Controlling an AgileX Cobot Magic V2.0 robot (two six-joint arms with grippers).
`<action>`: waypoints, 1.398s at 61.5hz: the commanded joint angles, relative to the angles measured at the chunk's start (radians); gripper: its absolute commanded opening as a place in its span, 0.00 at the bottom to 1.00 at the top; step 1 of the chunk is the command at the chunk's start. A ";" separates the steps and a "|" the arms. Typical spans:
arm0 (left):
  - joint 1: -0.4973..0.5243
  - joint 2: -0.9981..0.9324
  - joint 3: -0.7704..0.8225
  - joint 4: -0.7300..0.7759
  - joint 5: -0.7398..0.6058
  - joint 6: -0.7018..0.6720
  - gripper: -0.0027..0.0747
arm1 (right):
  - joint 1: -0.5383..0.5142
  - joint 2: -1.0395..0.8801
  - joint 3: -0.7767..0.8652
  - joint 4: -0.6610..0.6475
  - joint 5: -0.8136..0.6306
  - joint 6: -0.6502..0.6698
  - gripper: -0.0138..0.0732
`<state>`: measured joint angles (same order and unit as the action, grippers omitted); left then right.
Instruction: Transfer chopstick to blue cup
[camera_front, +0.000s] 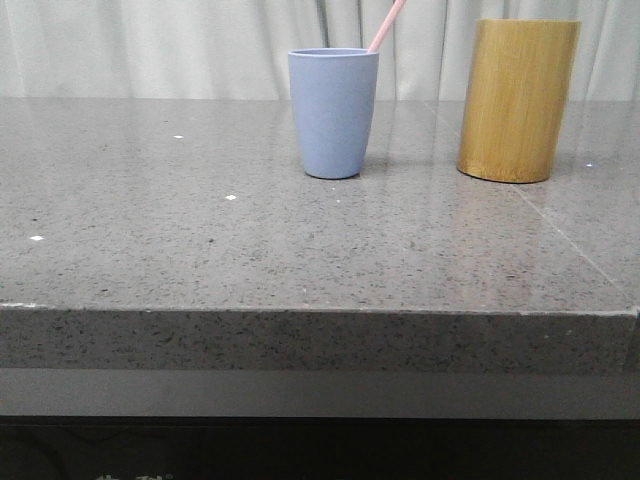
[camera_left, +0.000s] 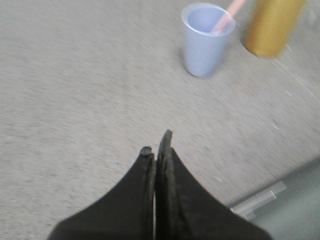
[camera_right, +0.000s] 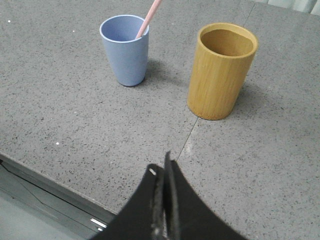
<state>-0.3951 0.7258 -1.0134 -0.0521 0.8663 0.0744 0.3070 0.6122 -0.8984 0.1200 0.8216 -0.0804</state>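
The blue cup (camera_front: 333, 112) stands upright on the grey stone table, near the far middle. A pale pink chopstick (camera_front: 386, 25) leans out of it toward the right. Both also show in the left wrist view, cup (camera_left: 204, 42) and chopstick (camera_left: 227, 15), and in the right wrist view, cup (camera_right: 125, 49) and chopstick (camera_right: 148, 18). My left gripper (camera_left: 157, 144) is shut and empty, well short of the cup near the table's front edge. My right gripper (camera_right: 162, 167) is shut and empty, above the front edge. Neither gripper shows in the front view.
A tan bamboo cylinder holder (camera_front: 518, 98) stands right of the blue cup; its inside looks empty in the right wrist view (camera_right: 222, 70). The table's front edge (camera_front: 320, 310) runs across the front view. A seam in the stone (camera_right: 189, 135) runs from the holder toward the front.
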 joint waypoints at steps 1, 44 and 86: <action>0.074 -0.104 0.120 -0.007 -0.237 -0.006 0.01 | -0.005 0.001 -0.025 -0.008 -0.070 -0.003 0.08; 0.373 -0.755 1.025 -0.107 -0.921 -0.006 0.01 | -0.005 0.002 -0.025 -0.008 -0.069 -0.003 0.08; 0.373 -0.753 1.029 -0.009 -0.927 -0.095 0.01 | -0.005 0.002 -0.025 -0.008 -0.069 -0.003 0.08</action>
<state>-0.0242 -0.0040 0.0035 -0.0652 0.0287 -0.0088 0.3070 0.6122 -0.8984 0.1178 0.8216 -0.0804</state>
